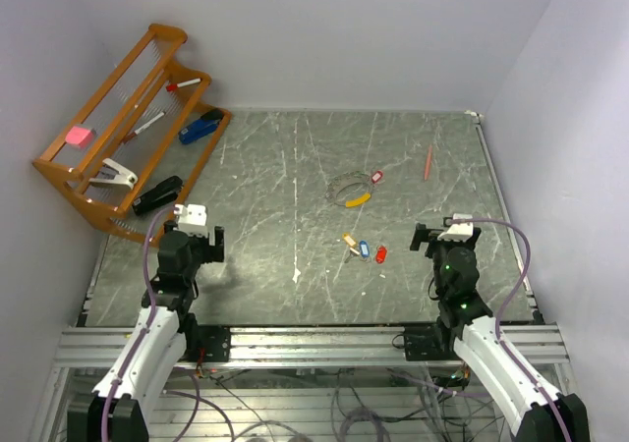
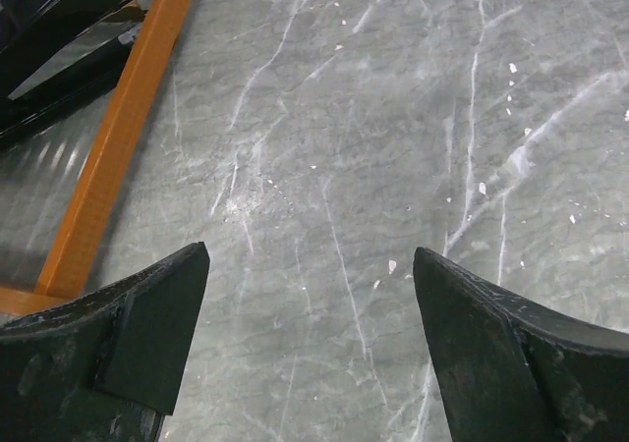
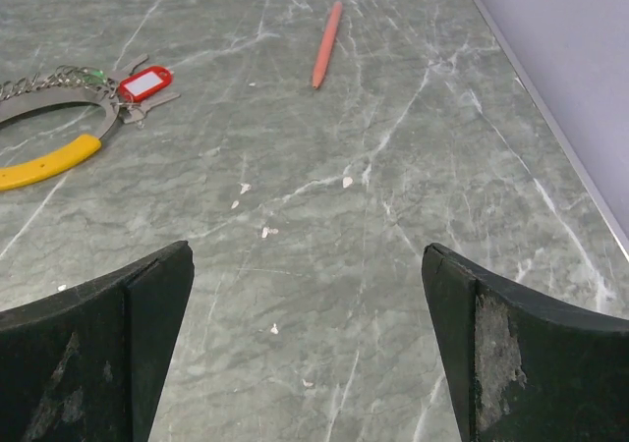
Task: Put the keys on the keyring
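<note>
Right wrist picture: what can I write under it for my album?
Open right gripper above the grey table, with the keyring, a red-tagged key and an orange pencil lying ahead.

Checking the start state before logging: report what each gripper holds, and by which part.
Nothing is held. The left gripper and right gripper both stand open over the grey marbled table; the small coloured-tag keys lie loose on it.
</note>
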`<action>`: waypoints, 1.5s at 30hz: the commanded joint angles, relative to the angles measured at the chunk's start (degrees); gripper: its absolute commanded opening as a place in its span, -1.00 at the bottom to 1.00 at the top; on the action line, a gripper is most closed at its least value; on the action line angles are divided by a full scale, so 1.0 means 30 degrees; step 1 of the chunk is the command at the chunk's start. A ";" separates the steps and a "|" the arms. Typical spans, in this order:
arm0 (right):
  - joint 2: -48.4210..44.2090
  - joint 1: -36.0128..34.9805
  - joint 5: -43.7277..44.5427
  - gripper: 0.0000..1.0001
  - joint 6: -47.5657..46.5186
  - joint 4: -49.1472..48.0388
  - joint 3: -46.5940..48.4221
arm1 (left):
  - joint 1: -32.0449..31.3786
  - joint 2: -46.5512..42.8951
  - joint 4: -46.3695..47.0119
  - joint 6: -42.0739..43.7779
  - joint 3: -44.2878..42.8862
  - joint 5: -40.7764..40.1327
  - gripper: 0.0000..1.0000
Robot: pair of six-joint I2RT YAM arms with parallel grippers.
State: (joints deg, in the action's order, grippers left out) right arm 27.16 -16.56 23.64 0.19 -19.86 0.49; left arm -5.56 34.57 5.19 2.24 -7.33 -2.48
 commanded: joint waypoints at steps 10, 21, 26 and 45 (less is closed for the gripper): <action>-0.0039 0.0041 0.1170 0.99 0.0547 -0.0667 -0.1010 | 0.0061 -0.1619 0.2377 -0.0749 0.1016 -0.1792 0.96; -0.0049 0.0075 0.1428 0.99 0.0651 -0.0904 -0.1291 | 0.0079 -0.1809 0.2975 -0.0880 0.1113 -0.2045 0.99; -0.0007 0.0088 0.1477 1.00 0.0675 -0.1008 -0.1435 | 0.0087 -0.1862 0.3112 -0.0946 0.1137 -0.2081 1.00; 0.6102 0.0042 0.1890 1.00 0.1924 0.2852 0.5550 | 0.0096 -0.0378 0.1132 0.0290 -0.1388 0.0924 1.00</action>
State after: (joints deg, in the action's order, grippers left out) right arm 36.10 -16.56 29.26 2.26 -17.15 4.56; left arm -5.54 32.38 9.34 0.67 -7.90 -6.02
